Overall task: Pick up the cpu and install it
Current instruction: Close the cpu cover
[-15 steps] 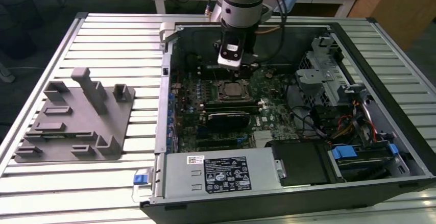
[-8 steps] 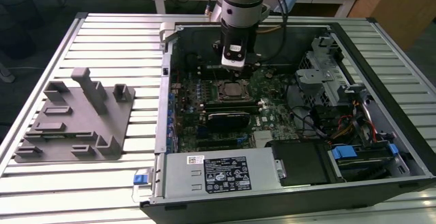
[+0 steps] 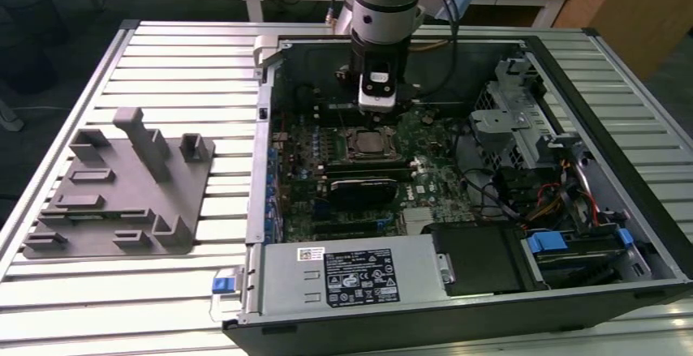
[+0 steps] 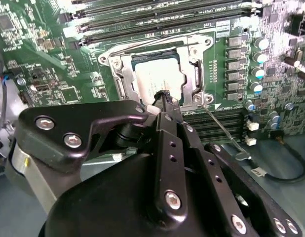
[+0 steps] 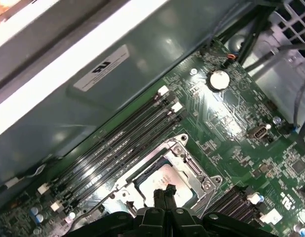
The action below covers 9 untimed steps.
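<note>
1. Where one open computer case (image 3: 606, 129) lies on the slatted table (image 3: 162, 291), one arm reaches down into it, with its gripper (image 3: 376, 109) over the motherboard (image 3: 433, 178).
2. One cpu (image 4: 152, 74): lies flat inside the metal-framed socket (image 4: 118, 74), silvery plate up, toward the case's far wall.
3. Jaws: clenched together on nothing in both wrist views. Tips sit over the cpu's plate near its edge; touching or just clear, cannot tell.
4. One thin lever wire (image 4: 222, 129) slants out beside the socket.
5. One coin battery (image 5: 219, 79) on the board.
6. One grey fixture block (image 3: 119, 186) on the table near the exterior view's left edge, well apart from the case.
</note>
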{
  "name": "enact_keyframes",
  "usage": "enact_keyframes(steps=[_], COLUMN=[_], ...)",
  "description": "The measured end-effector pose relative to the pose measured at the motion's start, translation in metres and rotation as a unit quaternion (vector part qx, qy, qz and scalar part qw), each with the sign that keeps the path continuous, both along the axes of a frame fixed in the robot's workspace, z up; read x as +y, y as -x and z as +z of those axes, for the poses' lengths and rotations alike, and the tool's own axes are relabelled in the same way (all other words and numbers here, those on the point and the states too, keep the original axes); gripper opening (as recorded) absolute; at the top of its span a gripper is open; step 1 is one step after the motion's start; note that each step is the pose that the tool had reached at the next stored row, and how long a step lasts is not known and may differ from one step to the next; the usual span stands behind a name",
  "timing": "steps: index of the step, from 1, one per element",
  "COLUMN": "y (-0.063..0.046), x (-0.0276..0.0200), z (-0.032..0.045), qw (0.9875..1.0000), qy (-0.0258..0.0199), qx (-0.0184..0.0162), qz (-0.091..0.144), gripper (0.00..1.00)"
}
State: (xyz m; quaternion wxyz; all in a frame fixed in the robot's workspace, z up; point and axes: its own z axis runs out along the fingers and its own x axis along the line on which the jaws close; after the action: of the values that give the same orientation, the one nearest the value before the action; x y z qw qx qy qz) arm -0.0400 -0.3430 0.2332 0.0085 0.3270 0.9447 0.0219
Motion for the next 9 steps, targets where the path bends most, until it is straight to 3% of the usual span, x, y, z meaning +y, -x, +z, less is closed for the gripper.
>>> enact_keyframes(steps=[5,9], y=[0.0000,0.0000], x=[0.0000,0.0000], z=[0.0000,0.0000], qw=[0.9996,0.9986], qy=[0.0000,0.0000], qx=[0.0000,0.0000], qz=[0.028,0.053], gripper=[0.11,0.11])
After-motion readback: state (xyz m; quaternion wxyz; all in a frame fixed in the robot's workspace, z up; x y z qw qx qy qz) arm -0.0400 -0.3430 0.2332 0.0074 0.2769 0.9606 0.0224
